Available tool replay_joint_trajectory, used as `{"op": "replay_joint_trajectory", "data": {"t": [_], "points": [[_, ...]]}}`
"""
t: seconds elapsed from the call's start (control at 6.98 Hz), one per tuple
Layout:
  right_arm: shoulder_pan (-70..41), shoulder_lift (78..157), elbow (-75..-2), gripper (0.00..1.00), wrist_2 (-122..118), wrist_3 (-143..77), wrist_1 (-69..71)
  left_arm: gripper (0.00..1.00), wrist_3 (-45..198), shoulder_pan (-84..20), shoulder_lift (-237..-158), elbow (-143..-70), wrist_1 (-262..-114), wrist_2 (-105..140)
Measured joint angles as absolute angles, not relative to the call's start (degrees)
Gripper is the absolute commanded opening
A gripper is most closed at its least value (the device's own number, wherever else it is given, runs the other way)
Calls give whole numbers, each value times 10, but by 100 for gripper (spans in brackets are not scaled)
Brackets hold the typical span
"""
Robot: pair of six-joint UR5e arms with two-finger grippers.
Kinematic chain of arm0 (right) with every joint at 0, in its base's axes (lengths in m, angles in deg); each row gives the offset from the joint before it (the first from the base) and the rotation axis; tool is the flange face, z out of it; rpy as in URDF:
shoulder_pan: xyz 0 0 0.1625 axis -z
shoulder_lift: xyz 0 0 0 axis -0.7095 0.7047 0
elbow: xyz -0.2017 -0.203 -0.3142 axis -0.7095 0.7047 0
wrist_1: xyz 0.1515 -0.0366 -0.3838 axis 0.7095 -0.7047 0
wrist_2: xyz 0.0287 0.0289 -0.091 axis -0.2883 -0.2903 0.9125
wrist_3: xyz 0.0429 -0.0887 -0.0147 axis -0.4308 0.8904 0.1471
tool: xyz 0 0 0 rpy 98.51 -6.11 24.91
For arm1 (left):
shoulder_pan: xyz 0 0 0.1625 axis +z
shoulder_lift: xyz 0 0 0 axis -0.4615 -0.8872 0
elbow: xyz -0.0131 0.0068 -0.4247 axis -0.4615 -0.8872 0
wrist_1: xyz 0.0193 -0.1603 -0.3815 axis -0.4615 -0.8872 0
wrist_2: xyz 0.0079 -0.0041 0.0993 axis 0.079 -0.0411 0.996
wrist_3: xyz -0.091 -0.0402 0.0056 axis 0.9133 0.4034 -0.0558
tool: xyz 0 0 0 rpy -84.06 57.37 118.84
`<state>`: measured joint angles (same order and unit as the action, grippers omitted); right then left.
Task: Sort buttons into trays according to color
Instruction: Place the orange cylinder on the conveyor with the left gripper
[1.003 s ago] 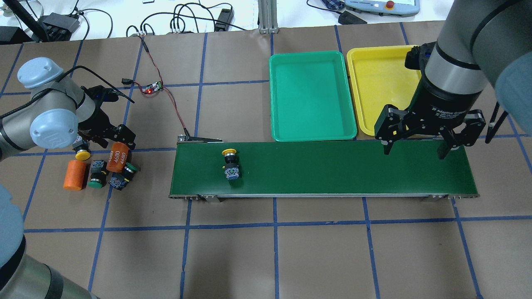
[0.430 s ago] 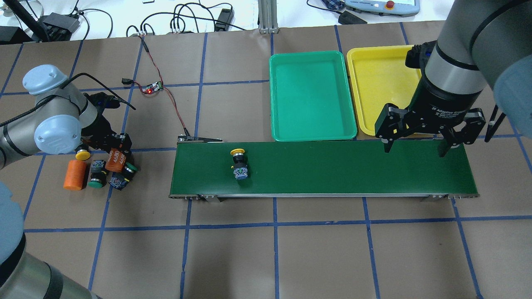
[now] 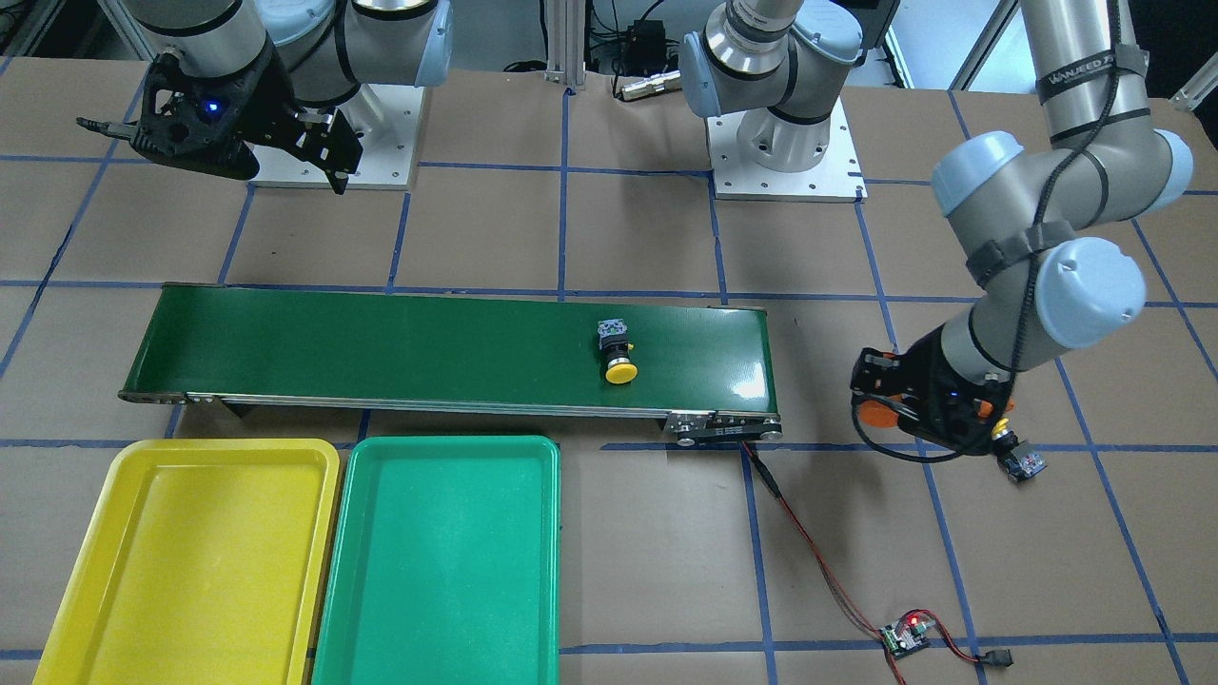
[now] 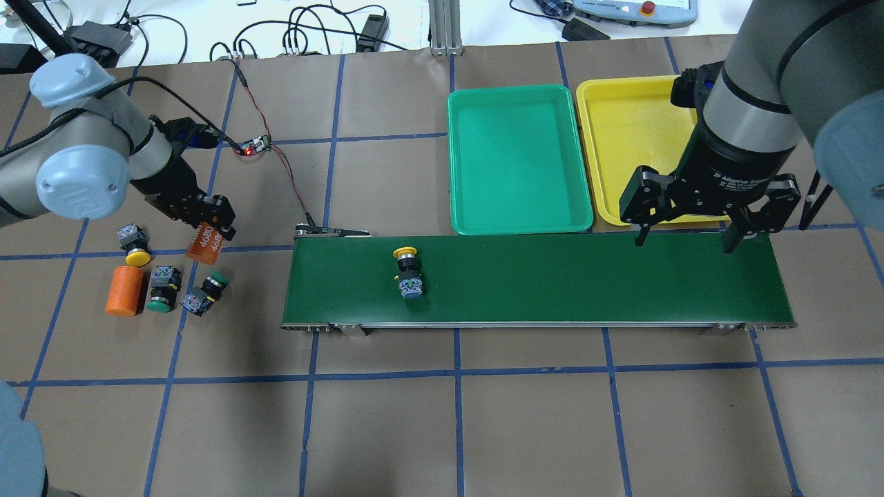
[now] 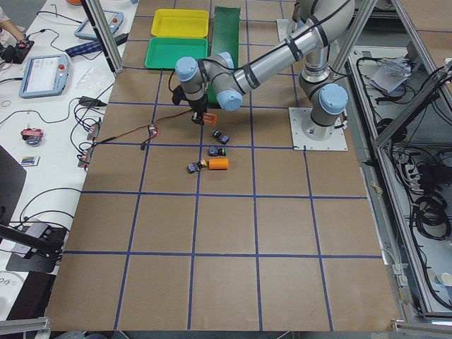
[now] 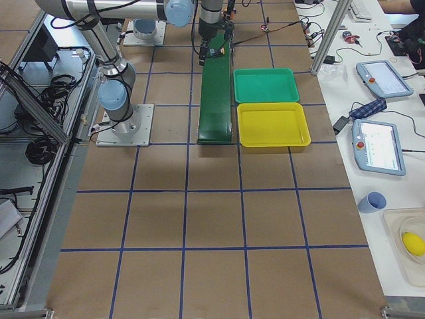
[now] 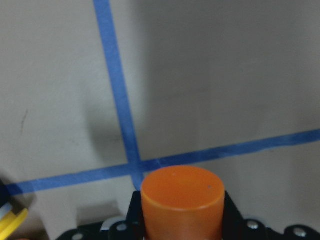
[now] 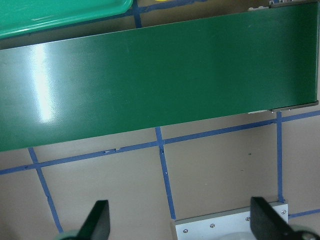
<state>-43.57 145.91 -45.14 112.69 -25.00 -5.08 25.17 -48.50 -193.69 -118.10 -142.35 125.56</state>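
The table (image 4: 483,428) is covered with brown paper, and blue tape divides it into squares. Beyond its far edge there is a white bench (image 4: 207,27) with black cables and a pendant (image 4: 632,12).

A dark green belt (image 4: 587,283) lies across the middle of the table. Behind its right half stand the green tray (image 4: 518,159) and the yellow tray (image 4: 621,138), side by side.

The right gripper (image 4: 682,243) hangs open over the right end of the belt. The left gripper (image 4: 209,231) is closed on an orange cylinder (image 4: 204,245) marked 4680.

A second cylinder (image 4: 124,291) lies on the paper left of the belt.

One yellow button (image 4: 406,269) lies on the belt, on its left half. Another yellow button (image 4: 135,246) and two green buttons (image 4: 162,290) (image 4: 206,292) lie near the second cylinder.
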Motion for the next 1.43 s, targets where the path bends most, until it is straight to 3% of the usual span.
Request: {"op": "replay_joint_trajectory", "data": {"t": [0.43, 0.86, 1.0, 1.15, 1.43], "points": [[-435, 1458, -467, 100, 1130, -247, -70, 0, 86, -635, -1873, -1214, -1443, 1261], [-433, 1433, -474, 100, 1130, -245, -97, 0, -56, -710, -1871, -1276, -1344, 1317], [-433, 1422, -475, 100, 1130, -245, -104, 16, -74, -724, -1879, -1285, -1314, 1321], [-433, 1414, -474, 100, 1129, -246, -108, 99, -93, -732, -1884, -1289, -1302, 1322], [-433, 1393, -473, 100, 1130, -247, -111, 100, -108, -740, -1882, -1300, -1295, 1322]]}}
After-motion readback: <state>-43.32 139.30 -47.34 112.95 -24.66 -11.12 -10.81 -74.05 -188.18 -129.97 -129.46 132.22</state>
